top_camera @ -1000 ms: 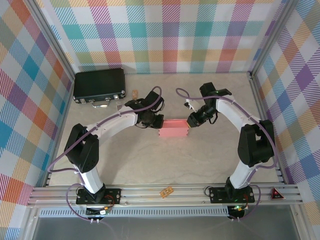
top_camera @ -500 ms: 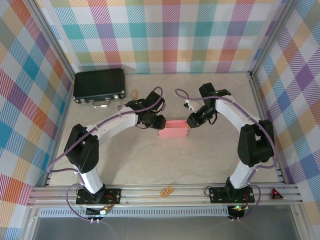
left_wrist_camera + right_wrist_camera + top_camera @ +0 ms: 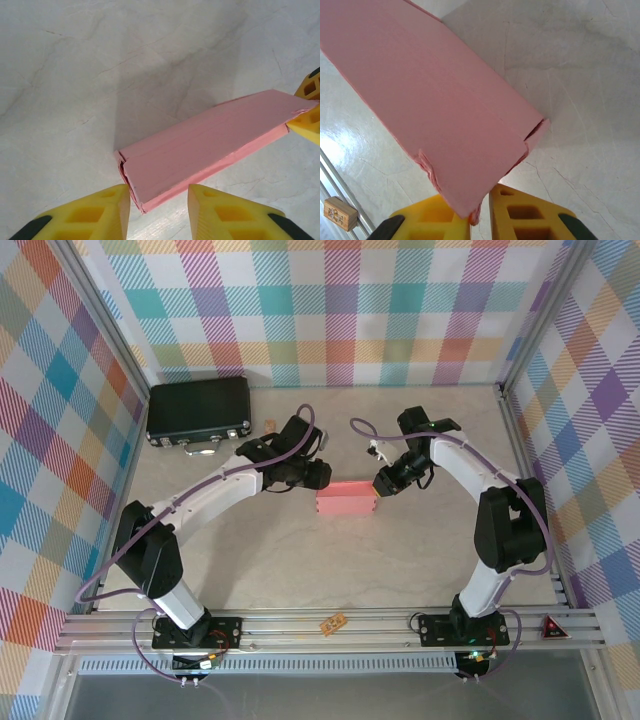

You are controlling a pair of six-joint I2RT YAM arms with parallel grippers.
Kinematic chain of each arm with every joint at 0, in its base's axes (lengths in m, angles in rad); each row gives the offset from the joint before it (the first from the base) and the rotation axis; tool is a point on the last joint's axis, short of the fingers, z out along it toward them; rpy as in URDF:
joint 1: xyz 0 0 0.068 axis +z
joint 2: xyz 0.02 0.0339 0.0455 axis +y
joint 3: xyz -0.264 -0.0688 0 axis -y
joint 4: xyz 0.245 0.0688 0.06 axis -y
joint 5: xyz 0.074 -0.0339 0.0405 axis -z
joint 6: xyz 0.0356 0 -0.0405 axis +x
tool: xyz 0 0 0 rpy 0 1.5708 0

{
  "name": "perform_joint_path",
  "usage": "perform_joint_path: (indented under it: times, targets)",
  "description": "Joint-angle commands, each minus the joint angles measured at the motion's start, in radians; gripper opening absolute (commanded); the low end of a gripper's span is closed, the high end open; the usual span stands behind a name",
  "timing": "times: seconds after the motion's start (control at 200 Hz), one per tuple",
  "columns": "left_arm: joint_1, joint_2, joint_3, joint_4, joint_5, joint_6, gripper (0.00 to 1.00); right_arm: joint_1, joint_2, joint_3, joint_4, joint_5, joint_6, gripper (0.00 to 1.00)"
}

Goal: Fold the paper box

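At the far left corner of the desk (image 3: 330, 560), a black case (image 3: 198, 412) with metal latches lies flat, with a small wooden block (image 3: 270, 425) just beside its right end. The left arm (image 3: 215, 485) rises from its base at the near edge, leans away and bends rightward in a long arc, its wrist ending near the middle of the desk. The left end effector (image 3: 318, 478) points at the short left end of the paper box (image 3: 346, 500), its yellow fingers (image 3: 100, 214) standing apart. In the left wrist view the box's near corner sits just ahead of the gap between them, and neither finger is seen pressing on the cardboard. The salmon-pink box, folded into a flat rectangular shape, lies lengthwise left to right at mid-desk between the two end effectors. One seam at its near end gapes slightly. Whether its underside rests fully on the desk cannot be told. At the box's right end the right end effector (image 3: 383, 483) is clamped on the cardboard. The right wrist view shows its two yellow fingers (image 3: 520, 215) drawn close together with the box's thin edge pinched between them, the corner there crumpled. The right arm (image 3: 470, 465) stands up from its base at the near right, reaches away, then folds back leftward at the elbow to meet the box.
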Motion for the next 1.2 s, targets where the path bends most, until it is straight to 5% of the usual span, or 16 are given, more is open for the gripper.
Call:
perform_joint_path:
  times: [0.0,0.605,0.965,1.195]
  targets:
    - [-0.008,0.015,-0.007,-0.024,-0.018,0.001,0.32,0.009,0.015,0.003,-0.021,-0.027,0.003,0.17]
    - [-0.008,0.077,-0.017,-0.039,-0.011,-0.008,0.25,0.009,-0.008,-0.001,-0.016,-0.034,0.002,0.22]
    - [-0.008,0.091,-0.018,-0.038,-0.001,-0.008,0.25,0.009,-0.046,-0.027,0.016,-0.049,-0.02,0.48]
    - [-0.009,0.1,-0.019,-0.039,0.004,-0.008,0.24,0.005,-0.125,-0.058,0.099,-0.134,-0.003,0.53]
